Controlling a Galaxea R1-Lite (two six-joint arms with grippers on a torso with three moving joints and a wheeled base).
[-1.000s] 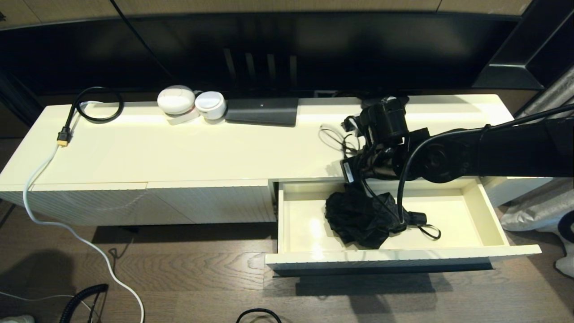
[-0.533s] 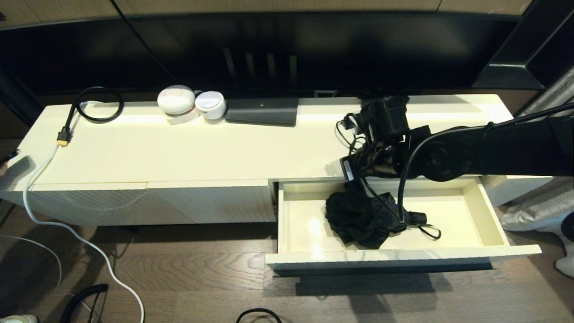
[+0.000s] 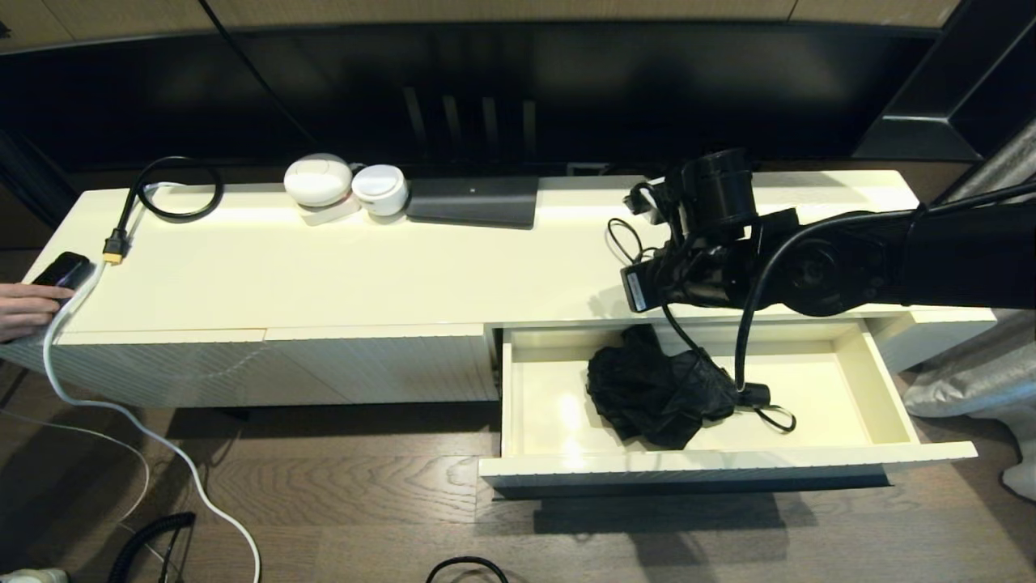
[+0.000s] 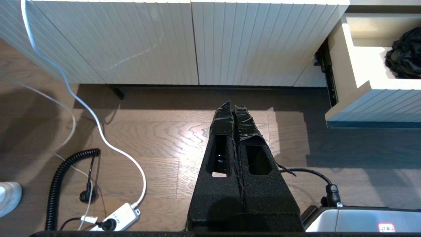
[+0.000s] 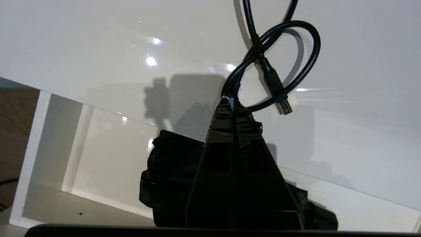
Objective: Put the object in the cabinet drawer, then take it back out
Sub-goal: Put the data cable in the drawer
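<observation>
Since a second ago the right claw (image 5: 234,104) has risen from over the cabinet drawer (image 3: 854,380) to above the cream bench (image 3: 324,275), fingers pressed together on a looped black cable (image 5: 279,62); a hand (image 3: 24,310) with a dark phone (image 3: 61,270) has come to the bench's left end; the black umbrella (image 3: 655,393) lies in the open drawer, near its middle; the left claw (image 4: 234,108) hangs closed over the wood floor (image 4: 158,138) before the fluted front panels (image 4: 131,39); white round devices (image 3: 344,185) and a dark flat box (image 3: 473,201) sit along the bench's back edge; a white cord (image 3: 121,413) trails to the floor.
</observation>
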